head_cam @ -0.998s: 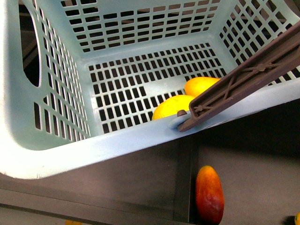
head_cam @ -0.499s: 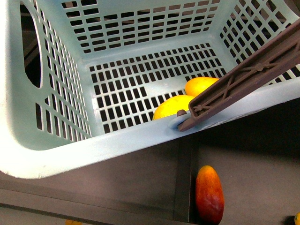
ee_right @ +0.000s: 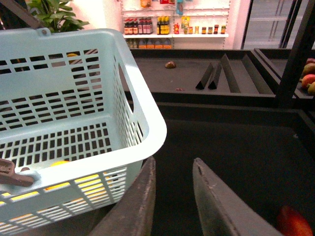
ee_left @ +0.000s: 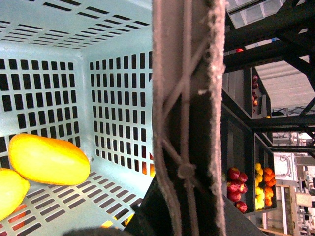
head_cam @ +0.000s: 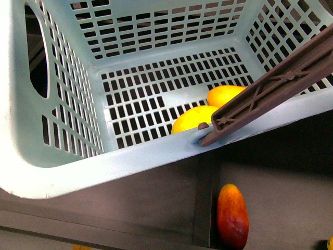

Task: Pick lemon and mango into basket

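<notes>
lemon (head_cam: 193, 119) / mango (head_cam: 225, 95): touching, on basket (head_cam: 104, 166) floor at its near wall
my right gripper (ee_right: 172, 196): empty, fingers apart, outside the near rim
left gripper: closed on the brown basket handle

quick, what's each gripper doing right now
left: shut on the brown plastic swing handle.
right gripper: empty, jaws a little apart.

This is a shop that sells food. On the far wall there are shelves (ee_right: 174, 27) with rows of bottles and jars. Dark display bins (ee_right: 231, 147) stand in front of them, and black racks hold piles of red and yellow fruit (ee_left: 248, 187). A teal shopping basket (head_cam: 78, 172) with a brown handle (head_cam: 270, 88) is here too. A green plant (ee_right: 54, 12) stands in the back corner.
</notes>
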Tool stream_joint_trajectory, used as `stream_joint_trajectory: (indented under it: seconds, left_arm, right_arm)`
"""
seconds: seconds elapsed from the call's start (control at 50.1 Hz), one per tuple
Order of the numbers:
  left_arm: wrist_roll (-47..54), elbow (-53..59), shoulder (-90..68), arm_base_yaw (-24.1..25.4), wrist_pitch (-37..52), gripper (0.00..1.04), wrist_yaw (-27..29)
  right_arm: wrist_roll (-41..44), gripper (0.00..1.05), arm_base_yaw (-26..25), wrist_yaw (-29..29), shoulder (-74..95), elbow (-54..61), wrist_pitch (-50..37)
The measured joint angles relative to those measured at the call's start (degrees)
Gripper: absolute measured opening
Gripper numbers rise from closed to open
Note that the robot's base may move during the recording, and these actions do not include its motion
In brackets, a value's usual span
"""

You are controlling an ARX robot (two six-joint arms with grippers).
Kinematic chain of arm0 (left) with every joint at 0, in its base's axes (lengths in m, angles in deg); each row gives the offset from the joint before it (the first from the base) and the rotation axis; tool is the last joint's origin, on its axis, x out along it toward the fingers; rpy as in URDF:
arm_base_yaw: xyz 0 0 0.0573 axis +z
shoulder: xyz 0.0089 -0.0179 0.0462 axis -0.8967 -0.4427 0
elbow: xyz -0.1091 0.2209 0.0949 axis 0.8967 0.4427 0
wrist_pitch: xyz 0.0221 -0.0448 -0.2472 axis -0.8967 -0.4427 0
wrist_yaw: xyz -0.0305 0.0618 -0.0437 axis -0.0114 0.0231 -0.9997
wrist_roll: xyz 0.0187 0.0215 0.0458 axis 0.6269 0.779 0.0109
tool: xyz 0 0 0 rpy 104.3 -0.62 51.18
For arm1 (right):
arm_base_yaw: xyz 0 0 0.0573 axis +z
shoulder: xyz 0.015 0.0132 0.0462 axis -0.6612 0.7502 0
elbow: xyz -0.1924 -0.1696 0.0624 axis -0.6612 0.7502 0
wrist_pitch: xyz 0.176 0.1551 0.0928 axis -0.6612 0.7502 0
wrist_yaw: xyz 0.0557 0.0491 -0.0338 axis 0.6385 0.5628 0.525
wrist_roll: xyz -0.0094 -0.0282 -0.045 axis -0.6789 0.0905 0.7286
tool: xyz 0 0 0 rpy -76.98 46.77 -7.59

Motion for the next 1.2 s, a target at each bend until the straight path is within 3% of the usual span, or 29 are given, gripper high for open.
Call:
stream_joint_trajectory:
  seconds: [0.22,0.359,0.419,0.499,0.579,0.659,0.918,1.197]
  left_arm:
    - [0.02,0.00,0.00,0.00,0.00,0.05,-0.02]
    - [0.04,0.00,0.00,0.00,0.00,0.05,0.04]
    - [0.04,0.00,0.00,0.00,0.00,0.05,0.00]
    - [-0.02,0.00,0.00,-0.02,0.09,0.05,0.28]
    - [-3.69,4.13,0.02,-1.20,12.37,0.05,14.60]
    - [-5.31,5.64,0.02,-0.50,16.94,0.05,22.18]
    - [-8.46,5.35,-2.71,8.52,20.15,0.05,20.61]
    - [-16.35,-3.17,-18.49,19.47,18.08,0.05,20.76]
  right_arm:
    - [0.00,0.58,0.00,0.00,0.00,0.00,0.02]
    - [0.00,0.89,0.00,0.00,0.00,0.00,0.00]
    - [-0.02,0.97,0.00,0.00,-0.02,0.00,0.00]
    - [0.00,0.96,0.00,0.00,0.00,0.00,0.00]
    - [0.00,0.96,0.00,0.02,-0.02,0.00,0.02]
    - [0.00,0.96,0.00,0.00,-0.02,0.00,0.02]
    - [0.00,0.96,0.00,0.04,-0.02,0.00,0.02]
    - [0.00,0.96,0.00,0.02,-0.02,0.00,0.02]
